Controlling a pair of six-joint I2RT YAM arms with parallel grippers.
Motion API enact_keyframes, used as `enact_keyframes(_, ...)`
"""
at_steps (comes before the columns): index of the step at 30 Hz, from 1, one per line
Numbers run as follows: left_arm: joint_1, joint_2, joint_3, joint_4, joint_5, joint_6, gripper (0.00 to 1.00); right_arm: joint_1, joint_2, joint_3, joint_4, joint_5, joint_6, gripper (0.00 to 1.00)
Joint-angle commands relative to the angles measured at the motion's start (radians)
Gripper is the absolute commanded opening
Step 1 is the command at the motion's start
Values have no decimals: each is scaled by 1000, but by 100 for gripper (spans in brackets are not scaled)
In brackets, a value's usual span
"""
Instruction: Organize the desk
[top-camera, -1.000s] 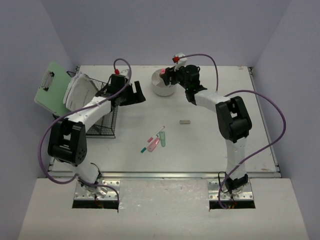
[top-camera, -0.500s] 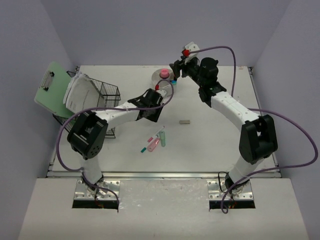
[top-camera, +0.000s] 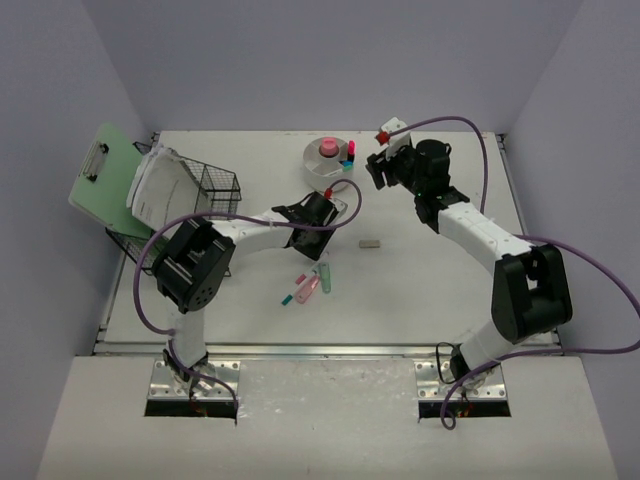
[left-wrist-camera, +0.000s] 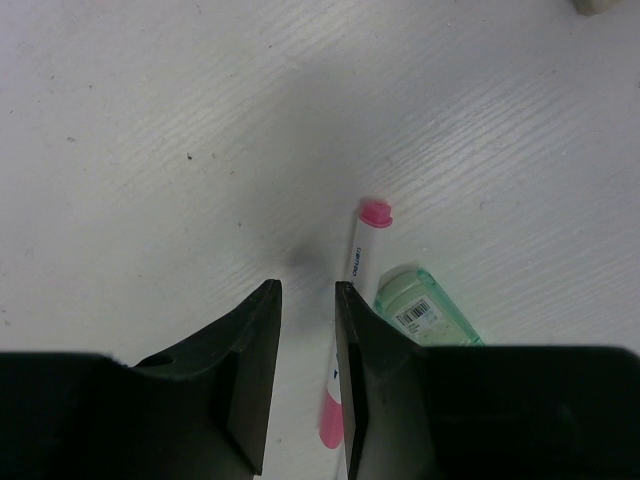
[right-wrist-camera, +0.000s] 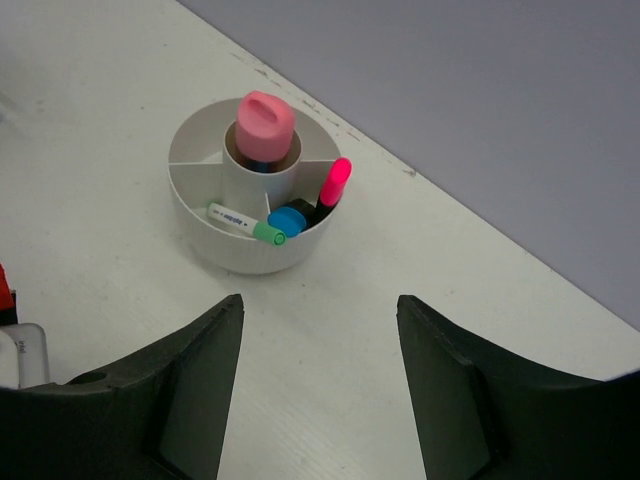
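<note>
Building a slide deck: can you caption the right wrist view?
Open right gripper facing a round white organizer with pink, blue and green-capped markers on the desk.

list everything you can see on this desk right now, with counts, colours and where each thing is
desk: 1, off-white, between lavender walls
clipboard: 1, green, far left
papers: stack, white, beside clipboard
wire basket: 1, black, left
organiser: 1, white, round, far centre
pens in organiser: at least 4, pink, blue, green caps
loose pens: several, pink and green, mid-desk
small block: 1, grey, mid-desk
left gripper: black, narrowly apart, empty, by loose pens
right gripper: black, open, empty, facing organiser
</note>
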Motion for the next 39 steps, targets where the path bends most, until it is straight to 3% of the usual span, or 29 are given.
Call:
enact_keyframes(1, -4, -46, 29, 5, 25, 4, 26, -8, -52, -2, 36, 0, -4, 64)
enact_keyframes(14, -23, -57, -46, 2, 68, -12, 26, -9, -59, -14, 44, -3, -13, 64)
enact_keyframes(22, -36, 28, -26, -1, 43, -3, 23, -11, -49, -6, 48, -26, -21, 63)
enact_keyframes(27, -29, 85, 28, -9, 45, 6, 5, -9, -52, 1, 9, -169, -99, 59)
enact_keyframes(29, -18, 92, 56, -10, 44, 9, 0, -9, -69, -4, -41, -264, -218, 58)
enact_keyframes(35, 82, 72, 155, -41, 38, -12, 0, -6, -186, -107, -2, -520, -439, 60)
enact_keyframes(39, 224, 42, 284, -94, 205, -151, 0, 33, -285, -209, 37, -634, -550, 61)
